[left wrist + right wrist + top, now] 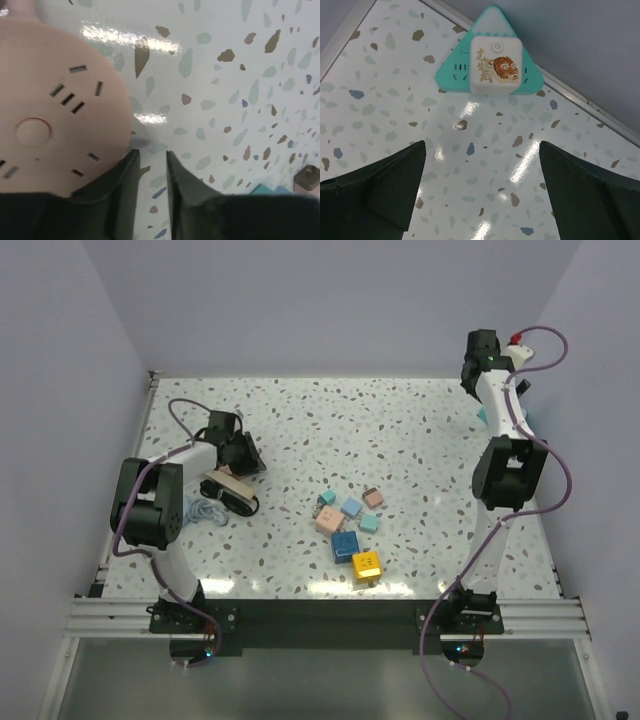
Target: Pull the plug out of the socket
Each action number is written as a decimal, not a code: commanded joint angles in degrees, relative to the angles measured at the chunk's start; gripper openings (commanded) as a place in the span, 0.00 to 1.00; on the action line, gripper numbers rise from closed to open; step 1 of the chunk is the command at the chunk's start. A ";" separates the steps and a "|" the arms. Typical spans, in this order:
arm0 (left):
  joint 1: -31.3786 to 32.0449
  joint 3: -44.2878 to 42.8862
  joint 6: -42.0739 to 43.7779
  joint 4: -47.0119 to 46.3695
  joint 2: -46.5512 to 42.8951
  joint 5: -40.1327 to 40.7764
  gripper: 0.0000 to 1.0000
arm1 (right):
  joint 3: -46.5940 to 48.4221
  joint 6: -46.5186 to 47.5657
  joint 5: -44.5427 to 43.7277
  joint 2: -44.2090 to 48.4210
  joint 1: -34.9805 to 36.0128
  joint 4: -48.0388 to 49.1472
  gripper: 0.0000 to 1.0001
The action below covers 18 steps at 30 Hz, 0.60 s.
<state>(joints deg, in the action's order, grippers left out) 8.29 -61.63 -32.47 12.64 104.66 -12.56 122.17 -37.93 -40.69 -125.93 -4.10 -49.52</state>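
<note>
From the overhead view I see a cream bar lying on the speckled tabletop (400, 430), set at a slant. Everything else I place from it.

The left gripper (240, 454) sits just past the bar's far side. On the left wrist camera its jaws are narrow, with only a thin strip of tabletop showing between the two dark fingers (125, 187), and they hold nothing. One pink outlet face (55, 100) fills the left of that view, its slots bare. The left finger lies against the rim of that face or overlaps it; I cannot tell if they touch.

Dark pieces (241, 503) sit against the bar's near side. They are too small for me to say what they are. A pale bluish coil (205, 510) lies just left of the bar.

The cube-shaped plugs (350, 530) are scattered to the right of the bar, well apart from it.

The right arm reaches to the far right corner, right where the socket lies. On its wrist camera the right gripper (481, 145) has its jaws wide and empty above bare tabletop. Ahead of them the teal triangular socket (451, 71) carries the white plug with a tiger print (496, 65), beside the tabletop's metal edge rail (580, 97).
</note>
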 commanded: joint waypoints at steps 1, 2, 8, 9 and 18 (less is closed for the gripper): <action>-0.47 -0.77 2.23 -2.63 -3.06 -1.77 0.38 | 3.51 -4.86 -7.30 -1.86 -2.05 -1.37 0.99; -0.47 -1.30 2.41 -2.36 -2.97 -2.38 0.43 | 4.12 -5.65 -7.65 -3.00 -2.49 -3.11 0.99; -0.47 -2.45 2.76 -3.41 -3.41 -4.40 0.73 | 3.17 -7.24 -8.62 -3.89 -3.72 -2.17 0.99; -0.47 -2.79 2.76 -3.59 -3.41 -4.75 0.74 | 2.47 -7.68 -8.71 -3.54 -3.72 -1.55 0.99; -0.47 -4.90 3.99 -3.07 -3.59 -5.90 0.83 | -1.76 -8.57 -4.68 -5.46 -5.92 4.77 0.99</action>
<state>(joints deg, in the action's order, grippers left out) 8.27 -63.88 -30.33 11.35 103.57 -17.37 120.51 -45.01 -46.41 -130.47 -8.84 -49.56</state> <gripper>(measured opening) 0.829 0.987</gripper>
